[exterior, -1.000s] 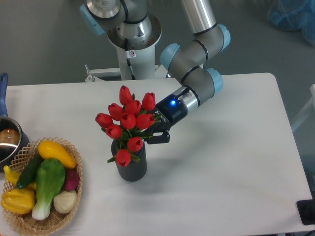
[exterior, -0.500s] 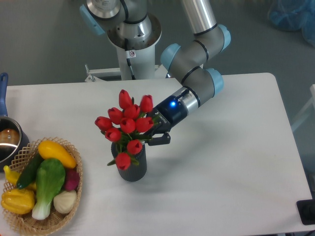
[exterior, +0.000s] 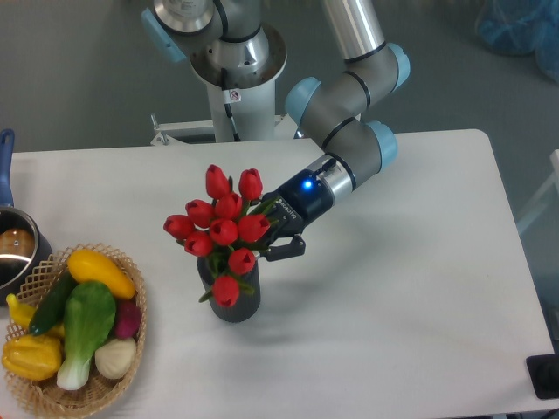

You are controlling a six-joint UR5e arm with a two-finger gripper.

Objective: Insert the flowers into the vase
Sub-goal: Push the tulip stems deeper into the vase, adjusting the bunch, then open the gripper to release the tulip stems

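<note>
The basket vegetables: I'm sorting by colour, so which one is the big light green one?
The leafy bok choy-like vegetable in the middle of the wicker basket; it is pale green with a white base, unlike the yellow pieces and the thin dark green one.

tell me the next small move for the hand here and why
Probably open the hand and back it away to the right. The flowers already stand with their stems down in the mouth of the vase, heads above the rim, and the hand sits close against the bunch, so holding on looks unnecessary.
</note>
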